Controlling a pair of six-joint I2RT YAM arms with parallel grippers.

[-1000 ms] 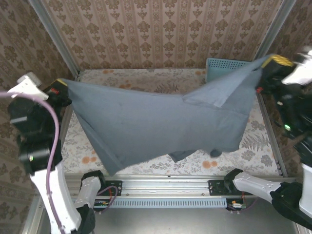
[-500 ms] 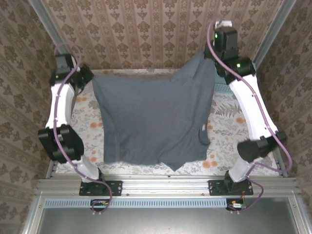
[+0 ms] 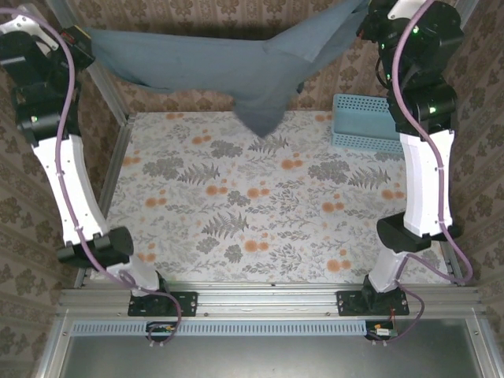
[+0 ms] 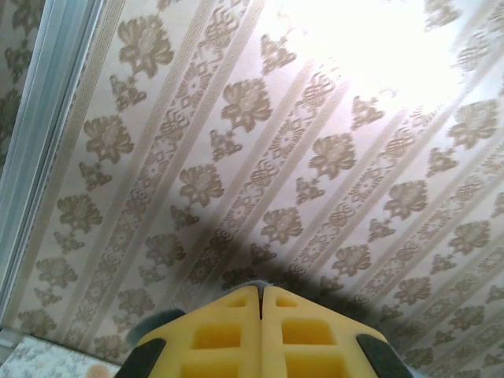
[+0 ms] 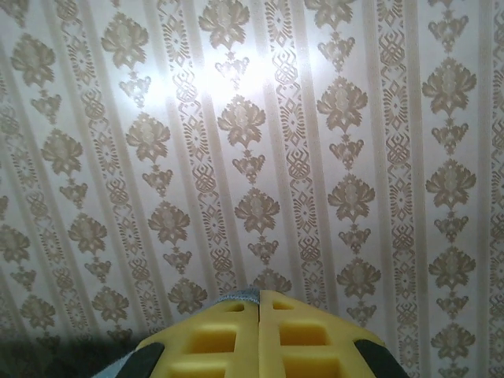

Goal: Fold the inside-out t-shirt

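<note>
The inside-out t-shirt (image 3: pixel 228 67) hangs stretched in the air above the far edge of the floral surface (image 3: pixel 260 213), its two ends pinched by the left gripper (image 3: pixel 83 35) and the right gripper (image 3: pixel 364 14), each with yellow fingers (image 4: pixel 224 335) pressed together on grey fabric.

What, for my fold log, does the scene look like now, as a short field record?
left hand: shut on the left end of the t-shirt
right hand: shut on its right end
t-shirt: dark grey, held up, stretched between both hands, middle sagging
basket: light blue, far right of the table
table: floral cover
</note>
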